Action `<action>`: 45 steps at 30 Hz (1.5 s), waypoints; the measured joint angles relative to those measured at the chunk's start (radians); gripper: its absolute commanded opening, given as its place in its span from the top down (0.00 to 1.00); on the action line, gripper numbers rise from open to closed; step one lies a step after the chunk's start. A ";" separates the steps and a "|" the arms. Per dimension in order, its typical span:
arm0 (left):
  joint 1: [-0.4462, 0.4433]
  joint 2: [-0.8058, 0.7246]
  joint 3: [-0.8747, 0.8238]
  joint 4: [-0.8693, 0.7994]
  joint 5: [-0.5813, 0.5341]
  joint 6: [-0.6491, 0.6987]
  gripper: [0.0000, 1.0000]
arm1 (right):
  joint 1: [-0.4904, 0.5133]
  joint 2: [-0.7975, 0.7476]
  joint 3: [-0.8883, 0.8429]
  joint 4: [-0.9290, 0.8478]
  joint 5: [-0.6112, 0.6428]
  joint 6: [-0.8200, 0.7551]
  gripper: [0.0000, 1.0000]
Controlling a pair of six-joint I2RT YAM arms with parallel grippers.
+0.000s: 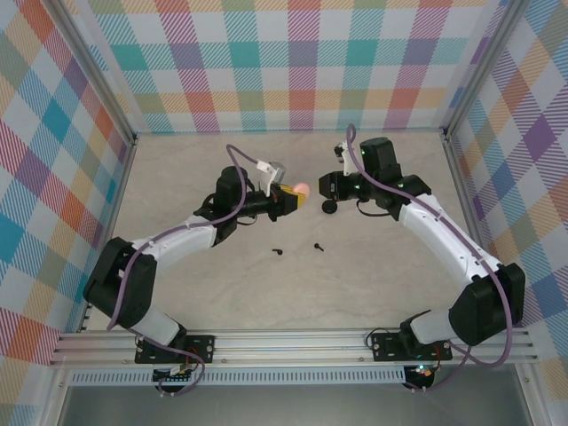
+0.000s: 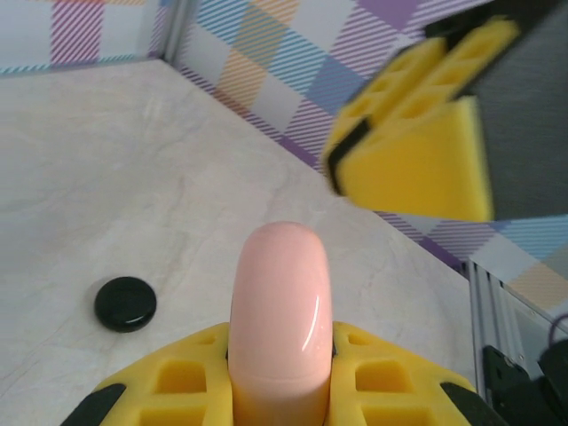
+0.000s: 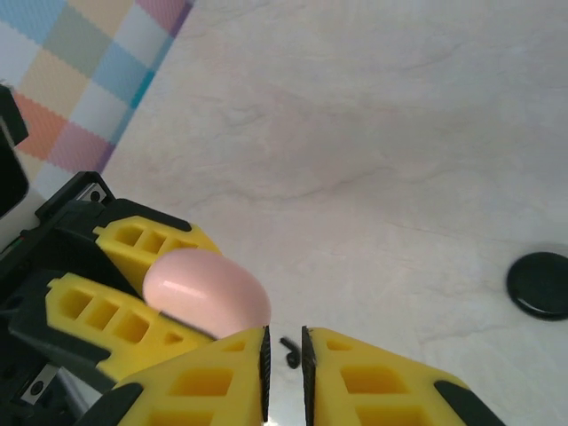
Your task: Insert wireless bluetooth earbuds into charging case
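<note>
Beige table (image 1: pixel 373 284) below: left end effector (image 1: pixel 291 197) clamps a pink case (image 2: pixel 280 302), right end effector (image 3: pixel 284 373) slightly open near black case (image 3: pixel 540 286).

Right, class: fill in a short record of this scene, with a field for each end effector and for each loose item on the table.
left end effector: shut on pale pink glossy rounded case, raised above the table
right end effector: slightly open, close to the pink case, gripping nothing I can make out
black glossy round case: flat on the beige marbled tabletop, apart from both end effectors
two small black stemmed earbuds: loose on the table, nearer the arm bases, in no case
</note>
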 measured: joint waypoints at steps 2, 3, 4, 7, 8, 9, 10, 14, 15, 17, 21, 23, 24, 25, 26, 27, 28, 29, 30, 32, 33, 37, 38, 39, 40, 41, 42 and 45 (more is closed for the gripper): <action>0.006 0.043 0.028 -0.016 -0.031 -0.040 0.93 | 0.000 -0.009 -0.008 -0.007 0.039 0.002 0.79; 0.011 0.067 0.045 -0.025 -0.045 -0.063 0.93 | 0.000 -0.013 -0.013 -0.011 0.057 0.002 0.79; 0.014 0.089 0.064 -0.038 -0.056 -0.079 0.93 | 0.000 -0.016 -0.020 -0.016 0.071 0.003 0.78; 0.025 0.163 0.148 -0.096 -0.082 -0.111 0.92 | 0.000 -0.021 -0.042 -0.031 0.104 0.003 0.78; 0.027 0.181 0.169 -0.109 -0.092 -0.115 0.92 | 0.000 -0.021 -0.048 -0.036 0.110 0.003 0.78; 0.030 0.203 0.197 -0.130 -0.105 -0.116 0.92 | 0.000 -0.021 -0.053 -0.040 0.115 0.004 0.78; 0.032 0.227 0.225 -0.148 -0.114 -0.118 0.92 | 0.000 -0.022 -0.058 -0.045 0.119 0.006 0.78; 0.048 0.331 0.352 -0.231 -0.136 -0.140 0.92 | 0.000 -0.032 -0.077 -0.050 0.129 0.010 0.78; 0.054 0.368 0.398 -0.267 -0.142 -0.148 0.92 | 0.000 -0.038 -0.085 -0.052 0.134 0.011 0.78; 0.065 0.442 0.495 -0.339 -0.150 -0.165 0.92 | 0.000 -0.050 -0.098 -0.057 0.140 0.014 0.78; 0.086 0.597 0.697 -0.488 -0.148 -0.197 0.92 | 0.000 -0.059 -0.107 -0.067 0.146 0.023 0.78; 0.096 0.652 0.761 -0.539 -0.146 -0.208 0.92 | 0.000 -0.060 -0.109 -0.069 0.150 0.029 0.78; 0.101 0.677 0.789 -0.565 -0.145 -0.213 0.92 | 0.000 -0.062 -0.110 -0.069 0.152 0.029 0.78; 0.106 0.696 0.810 -0.583 -0.143 -0.217 0.91 | 0.000 -0.064 -0.111 -0.072 0.152 0.030 0.78; 0.111 0.718 0.836 -0.604 -0.141 -0.220 0.91 | 0.000 -0.066 -0.112 -0.074 0.153 0.032 0.78; 0.115 0.737 0.861 -0.627 -0.139 -0.222 0.91 | 0.000 -0.069 -0.113 -0.075 0.152 0.033 0.78; 0.118 0.753 0.883 -0.643 -0.138 -0.224 0.91 | 0.000 -0.071 -0.114 -0.075 0.153 0.034 0.78; 0.121 0.776 0.915 -0.664 -0.136 -0.227 0.91 | 0.000 -0.075 -0.116 -0.074 0.152 0.034 0.78; 0.123 0.795 0.944 -0.682 -0.131 -0.229 0.91 | 0.000 -0.079 -0.119 -0.075 0.152 0.036 0.78; 0.126 0.830 0.996 -0.711 -0.123 -0.237 0.91 | 0.000 -0.087 -0.126 -0.077 0.152 0.037 0.78; 0.126 0.849 1.023 -0.724 -0.119 -0.240 0.91 | 0.000 -0.090 -0.129 -0.082 0.152 0.039 0.78; 0.126 0.902 1.099 -0.769 -0.109 -0.247 0.90 | 0.000 -0.102 -0.134 -0.089 0.152 0.047 0.77; 0.126 0.915 1.115 -0.780 -0.109 -0.248 0.90 | 0.000 -0.106 -0.137 -0.089 0.152 0.048 0.77; 0.126 0.927 1.128 -0.789 -0.109 -0.248 0.89 | 0.000 -0.109 -0.139 -0.090 0.152 0.052 0.77; 0.126 0.937 1.139 -0.799 -0.109 -0.249 0.88 | 0.000 -0.110 -0.140 -0.091 0.152 0.053 0.77; 0.126 0.946 1.148 -0.807 -0.109 -0.251 0.86 | 0.000 -0.112 -0.141 -0.092 0.152 0.055 0.77; 0.127 0.954 1.153 -0.814 -0.110 -0.251 0.86 | 0.000 -0.113 -0.142 -0.092 0.153 0.056 0.77; 0.132 0.971 1.161 -0.827 -0.107 -0.262 0.83 | 0.000 -0.113 -0.143 -0.093 0.153 0.056 0.77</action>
